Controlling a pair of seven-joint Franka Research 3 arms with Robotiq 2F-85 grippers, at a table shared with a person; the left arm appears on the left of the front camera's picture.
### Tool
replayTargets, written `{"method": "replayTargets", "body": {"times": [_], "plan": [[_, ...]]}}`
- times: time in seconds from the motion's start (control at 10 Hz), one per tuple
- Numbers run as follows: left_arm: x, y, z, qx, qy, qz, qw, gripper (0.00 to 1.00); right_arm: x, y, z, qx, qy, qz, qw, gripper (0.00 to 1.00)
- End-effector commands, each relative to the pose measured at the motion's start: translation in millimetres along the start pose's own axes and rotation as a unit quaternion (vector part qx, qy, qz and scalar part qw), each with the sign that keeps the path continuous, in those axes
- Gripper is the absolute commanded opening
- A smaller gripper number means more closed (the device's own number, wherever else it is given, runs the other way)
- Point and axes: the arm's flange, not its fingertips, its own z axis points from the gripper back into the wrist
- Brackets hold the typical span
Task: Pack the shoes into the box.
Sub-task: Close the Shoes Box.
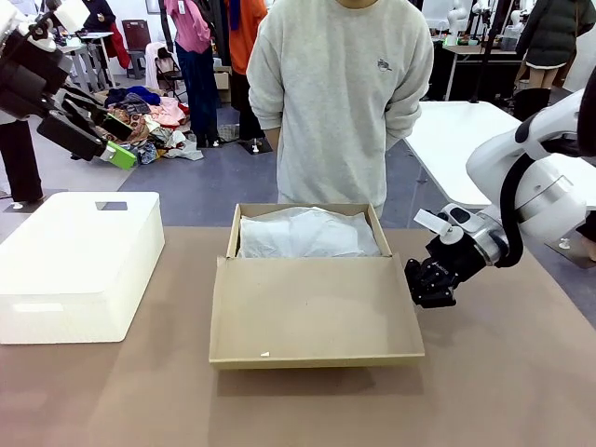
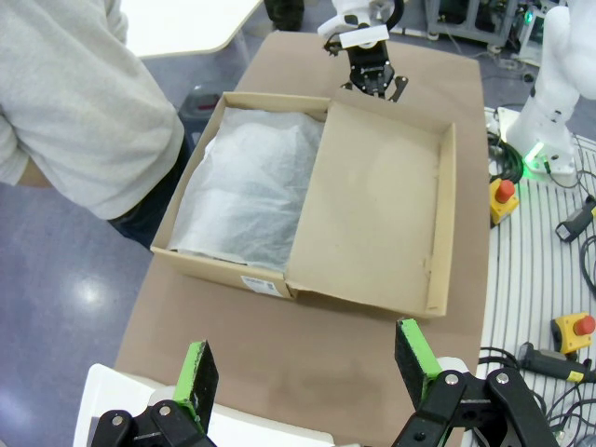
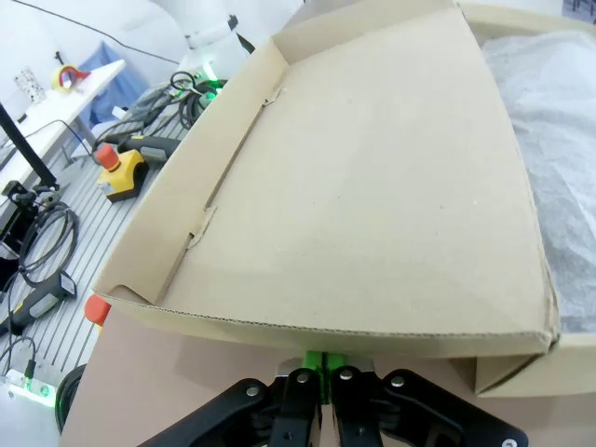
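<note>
Box: the box (image 1: 307, 279) sits open on the brown table (image 1: 503, 382), in front of the person (image 1: 340, 102); white tissue paper (image 1: 307, 235) covers its inside, so I cannot tell whether any shoes lie under it.
Lid: the flap lid (image 1: 315, 312) lies folded out flat toward the robot, inner face up, nothing on it.
Right gripper: the right gripper (image 1: 431, 289) is low, just beside the lid's side wall; its fingers (image 3: 323, 365) are pressed together, green pads meeting, with nothing between them. The lid's side edge lies right over the fingertips.
Left gripper: the left gripper (image 2: 307, 368) hangs high, well apart from the box; its fingers are spread wide, empty. Beyond the fingertips lie bare table, then the lid and tissue.
Nearby: a white bin (image 1: 79, 265) stands under the left fingers, well apart from the box.
</note>
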Motion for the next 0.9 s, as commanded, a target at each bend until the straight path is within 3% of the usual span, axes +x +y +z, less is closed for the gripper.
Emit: {"method": "replayTargets", "body": {"times": [0.0, 0.3, 0.8], "plan": [[0, 0, 0, -0.005, -0.008, -0.005, 1.000, 1.00, 9, 9, 6, -0.001, -0.044, 0.032, 0.999, 0.00], [0, 0, 0, -0.005, -0.008, -0.005, 1.000, 1.00, 16, 15, 13, -0.004, -0.086, 0.046, 0.995, 0.00], [0, 0, 0, -0.005, -0.008, -0.005, 1.000, 1.00, 22, 16, 23, -0.074, -0.170, 0.056, 0.981, 0.00]]}}
